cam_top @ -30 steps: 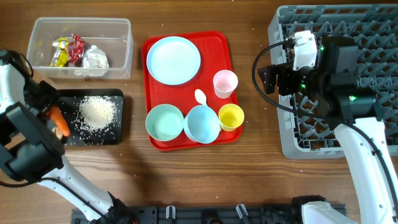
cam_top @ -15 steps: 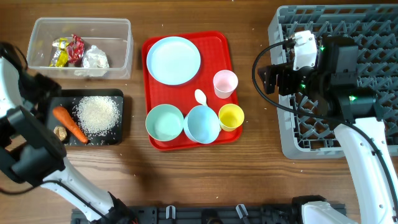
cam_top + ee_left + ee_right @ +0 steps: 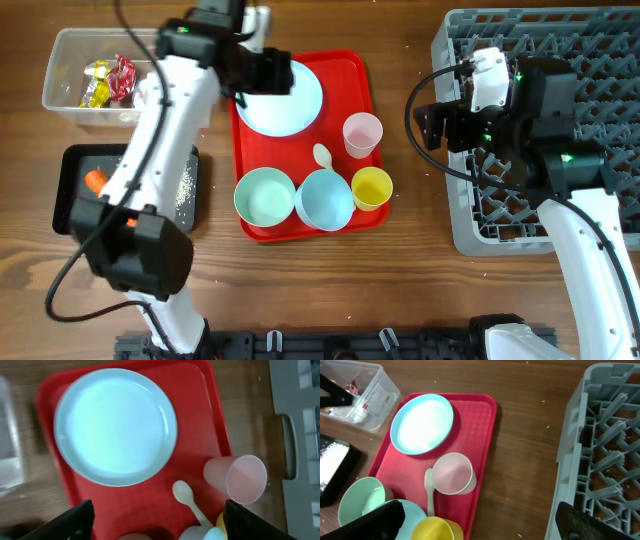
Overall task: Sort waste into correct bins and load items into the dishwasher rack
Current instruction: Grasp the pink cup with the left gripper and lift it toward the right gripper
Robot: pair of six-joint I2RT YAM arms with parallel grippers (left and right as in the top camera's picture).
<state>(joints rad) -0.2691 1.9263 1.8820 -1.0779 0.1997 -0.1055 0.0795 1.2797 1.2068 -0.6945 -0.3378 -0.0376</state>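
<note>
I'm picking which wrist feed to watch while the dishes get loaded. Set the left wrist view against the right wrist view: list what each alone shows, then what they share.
Left wrist only: a loop handle on the rack. Right wrist only: the right gripper, open; the black tray with rice; the rack's upright pegs. Both: the plate, pink cup and white spoon on the red tray, the rack's edge, and the left gripper, fingers spread with nothing between them.
</note>
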